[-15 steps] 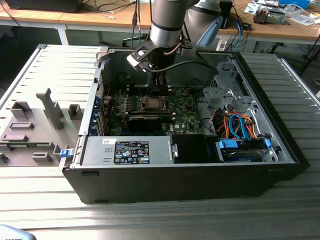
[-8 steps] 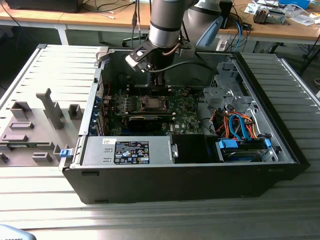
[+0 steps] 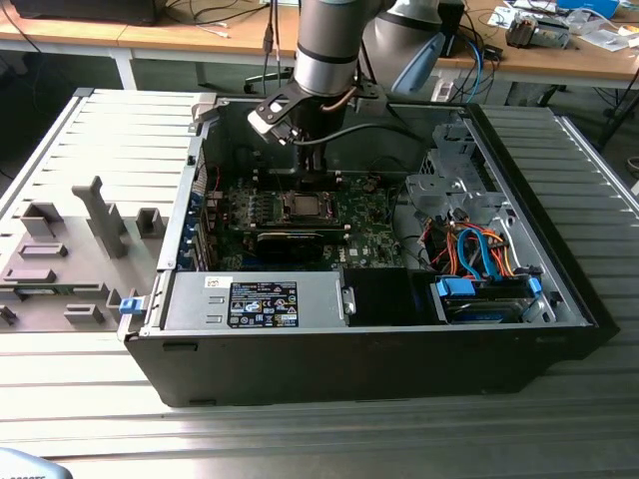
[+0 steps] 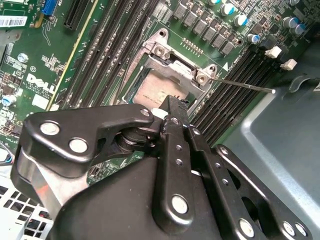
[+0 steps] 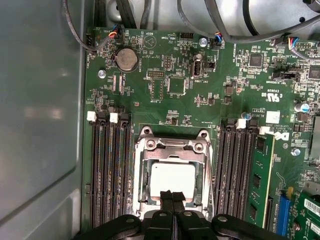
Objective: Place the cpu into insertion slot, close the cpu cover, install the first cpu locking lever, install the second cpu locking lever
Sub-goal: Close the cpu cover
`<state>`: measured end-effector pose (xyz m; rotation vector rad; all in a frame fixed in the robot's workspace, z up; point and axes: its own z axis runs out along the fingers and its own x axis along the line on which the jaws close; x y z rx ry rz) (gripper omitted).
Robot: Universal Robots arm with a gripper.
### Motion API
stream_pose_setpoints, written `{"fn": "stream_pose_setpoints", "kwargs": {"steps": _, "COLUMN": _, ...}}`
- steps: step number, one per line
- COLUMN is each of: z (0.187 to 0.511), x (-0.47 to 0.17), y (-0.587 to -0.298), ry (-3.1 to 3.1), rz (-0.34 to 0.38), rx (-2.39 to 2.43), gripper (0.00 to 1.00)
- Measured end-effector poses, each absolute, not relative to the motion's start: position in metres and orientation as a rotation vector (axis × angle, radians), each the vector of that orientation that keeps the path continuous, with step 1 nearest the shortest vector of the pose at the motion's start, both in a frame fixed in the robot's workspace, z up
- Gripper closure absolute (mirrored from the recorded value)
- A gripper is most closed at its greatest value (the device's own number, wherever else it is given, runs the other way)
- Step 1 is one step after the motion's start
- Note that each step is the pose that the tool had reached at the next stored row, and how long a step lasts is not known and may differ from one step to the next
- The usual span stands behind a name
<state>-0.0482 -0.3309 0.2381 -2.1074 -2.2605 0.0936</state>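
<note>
The cpu [image 5: 172,179] lies flat in the insertion slot [image 5: 141,186] on the green motherboard [image 5: 165,105], its pale top showing through the square opening of the cpu cover [image 5: 172,148], which lies down over it. In the second wrist view the cpu [image 4: 156,92] and cover [image 4: 175,62] show just past my fingertips. A thin metal locking lever [image 4: 245,85] sticks out sideways from the socket corner. My gripper [image 5: 172,195] is shut with nothing between the fingers, hovering over the socket [image 3: 300,207]. It also shows as gripper [image 4: 172,104] and gripper [image 3: 313,172].
Black memory slots [image 5: 107,170] flank the socket on both sides. The open case has a grey steel wall [image 5: 40,110], cables [image 3: 479,249] and a drive bay at the exterior view's right, and a power supply [image 3: 255,299] in front. A grey fixture tray [image 3: 70,259] lies at the exterior view's left.
</note>
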Motion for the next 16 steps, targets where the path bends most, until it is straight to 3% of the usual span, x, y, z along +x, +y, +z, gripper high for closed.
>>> {"fn": "stream_pose_setpoints", "kwargs": {"steps": 16, "z": 0.236, "x": -0.0552, "y": -0.3309, "ry": -2.261, "rz": 0.094, "rx": -2.107, "gripper": 0.89}}
